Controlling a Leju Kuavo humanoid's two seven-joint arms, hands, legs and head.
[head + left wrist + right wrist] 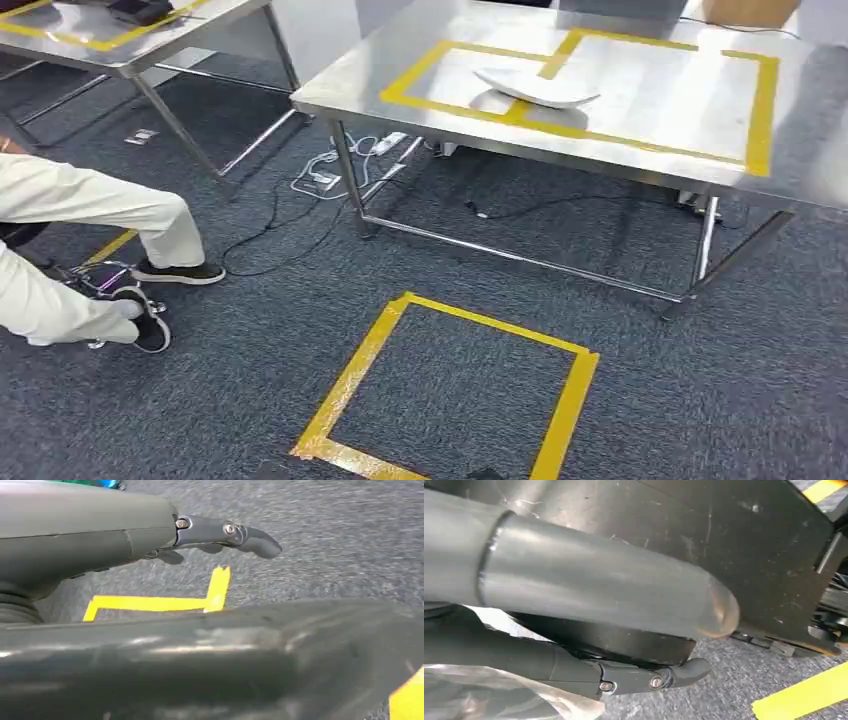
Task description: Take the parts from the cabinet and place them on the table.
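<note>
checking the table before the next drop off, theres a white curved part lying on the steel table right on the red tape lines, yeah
Not quite. The white curved part does lie on the steel table, over the tape lines, but the tape is yellow, not red. The head view shows this plainly. The rest of your statement holds.

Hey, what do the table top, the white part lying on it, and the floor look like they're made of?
Table top: looks like brushed stainless steel; dull grey sheen with soft reflections, on shiny metal legs.
White part: probably moulded plastic; smooth, curved, thin-edged shell, though painted metal can't be ruled out.
Floor: short-pile carpet; speckled dark grey, matte weave, marked with yellow tape.
</note>
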